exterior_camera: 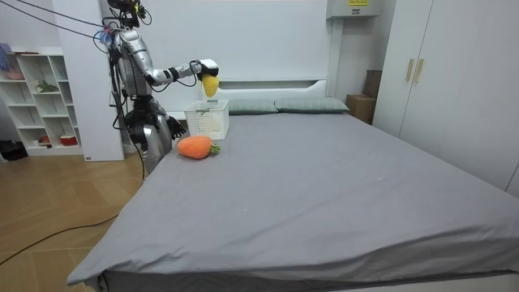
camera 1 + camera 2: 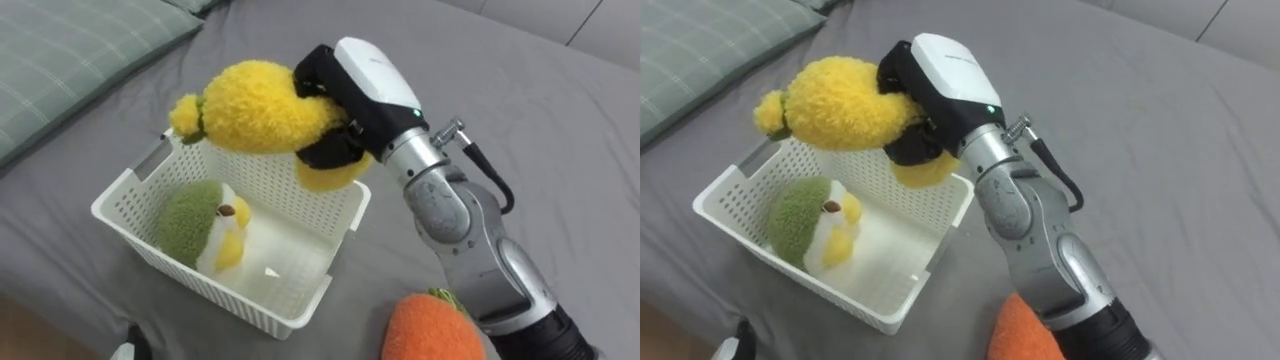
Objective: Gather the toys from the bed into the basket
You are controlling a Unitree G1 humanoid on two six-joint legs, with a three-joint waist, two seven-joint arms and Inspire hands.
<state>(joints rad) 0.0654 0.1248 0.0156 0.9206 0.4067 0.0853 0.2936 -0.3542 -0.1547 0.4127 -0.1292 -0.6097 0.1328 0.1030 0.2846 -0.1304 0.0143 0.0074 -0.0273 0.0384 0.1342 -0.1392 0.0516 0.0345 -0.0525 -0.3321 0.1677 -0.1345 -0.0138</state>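
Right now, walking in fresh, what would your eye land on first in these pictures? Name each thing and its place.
The right hand grips a fluffy yellow plush toy in the air above a white lattice basket on the grey bed. A green-and-white plush toy lies inside the basket, and an orange carrot plush lies on the bed beside it.

The yellow toy (image 2: 255,105) is fuzzy plush, the basket (image 2: 270,185) white latticed plastic, the bed sheet (image 2: 560,110) matt grey cloth
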